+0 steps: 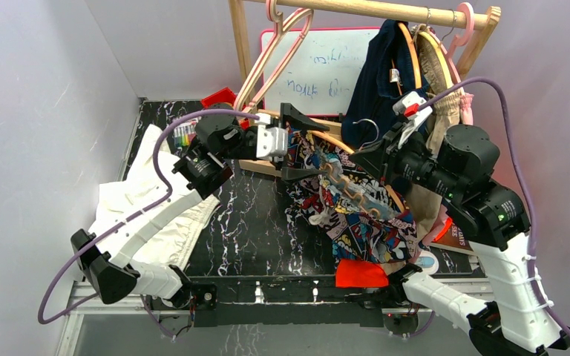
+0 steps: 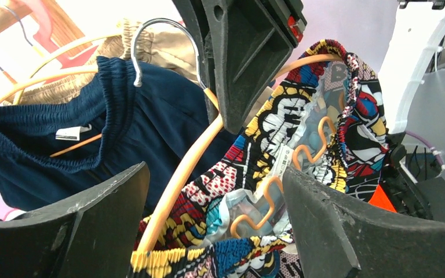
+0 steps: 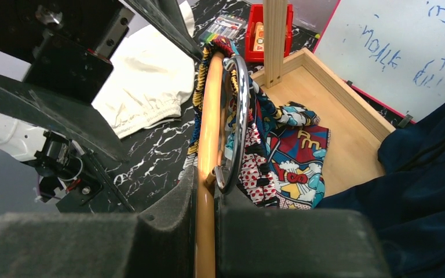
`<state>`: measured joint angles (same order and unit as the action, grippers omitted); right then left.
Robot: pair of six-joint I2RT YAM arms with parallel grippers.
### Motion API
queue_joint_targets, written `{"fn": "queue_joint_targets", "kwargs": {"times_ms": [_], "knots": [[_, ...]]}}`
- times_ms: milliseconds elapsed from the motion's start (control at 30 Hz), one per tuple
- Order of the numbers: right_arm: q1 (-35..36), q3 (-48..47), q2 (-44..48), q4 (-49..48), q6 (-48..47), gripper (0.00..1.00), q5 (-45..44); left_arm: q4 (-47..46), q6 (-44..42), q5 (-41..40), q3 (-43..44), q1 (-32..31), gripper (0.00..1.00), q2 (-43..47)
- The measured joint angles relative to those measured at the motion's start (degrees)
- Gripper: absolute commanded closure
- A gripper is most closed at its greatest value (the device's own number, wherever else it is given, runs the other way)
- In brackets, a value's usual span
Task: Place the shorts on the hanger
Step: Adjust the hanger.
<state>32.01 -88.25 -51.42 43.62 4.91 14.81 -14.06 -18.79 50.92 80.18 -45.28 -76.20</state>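
A white cloth point(image 1: 145, 200) lies at the left of the marbled table point(image 1: 245, 215); the left gripper point(image 1: 319, 150) has its jaws wide apart, one finger on either side of the shorts point(image 1: 364, 215), gripping nothing; the shorts hang with their waistband pulled over both arms of the hanger point(image 2: 179, 179), their lower part hanging free above the table; the right gripper point(image 3: 207, 223) is clamped on the hanger just below its silver hook point(image 3: 237, 116); a navy garment point(image 1: 378, 81) hangs from the wooden rack point(image 1: 356, 9) behind.

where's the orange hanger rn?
Top view, right of centre: the hanger is pinched near its hook in the right gripper, its bar threaded inside the shorts, beside the navy garment.
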Motion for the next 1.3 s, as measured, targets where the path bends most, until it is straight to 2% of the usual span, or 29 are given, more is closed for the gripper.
{"fn": "queue_joint_targets", "kwargs": {"times_ms": [367, 467, 533, 800, 867, 900, 1033, 1200, 1300], "knots": [[0.0, 0.0, -1.0, 0.0, 0.9, 1.0, 2.2, 6.7, -10.3, -5.0, 1.7, -2.9, 0.34, -3.3], [0.0, 0.0, -1.0, 0.0, 1.0, 1.0, 2.6, 7.0, -12.0, -6.6, 2.5, -3.3, 0.44, -4.2], [0.0, 0.0, -1.0, 0.0, 1.0, 1.0, 3.0, 7.1, -13.3, -8.0, 2.6, -3.8, 0.55, -4.6], [0.0, 0.0, -1.0, 1.0, 1.2, 1.0, 3.6, 6.8, -18.4, -15.1, 2.8, -5.9, 0.8, -5.1], [0.0, 0.0, -0.9, 1.1, 1.1, 1.0, 3.6, 7.0, -19.5, -15.6, 2.8, -6.3, 0.9, -5.1], [0.0, 0.0, -0.8, 1.2, 1.1, 1.0, 3.5, 7.3, -20.5, -15.6, 2.8, -6.3, 0.98, -5.1], [-0.3, 0.0, 0.0, 1.3, 1.3, 1.0, 2.9, 8.9, -23.6, -14.5, 2.3, -7.1, 1.0, -5.1], [-0.3, 1.0, 1.0, 1.4, 2.4, 0.62, 2.9, 7.1, -23.7, -14.9, 0.7, -7.8, 1.0, -4.6], [-0.3, 1.7, 1.2, 0.9, 3.4, 0.54, 2.9, 5.9, -22.9, -16.3, -0.3, -8.0, 1.0, -4.6]]}}
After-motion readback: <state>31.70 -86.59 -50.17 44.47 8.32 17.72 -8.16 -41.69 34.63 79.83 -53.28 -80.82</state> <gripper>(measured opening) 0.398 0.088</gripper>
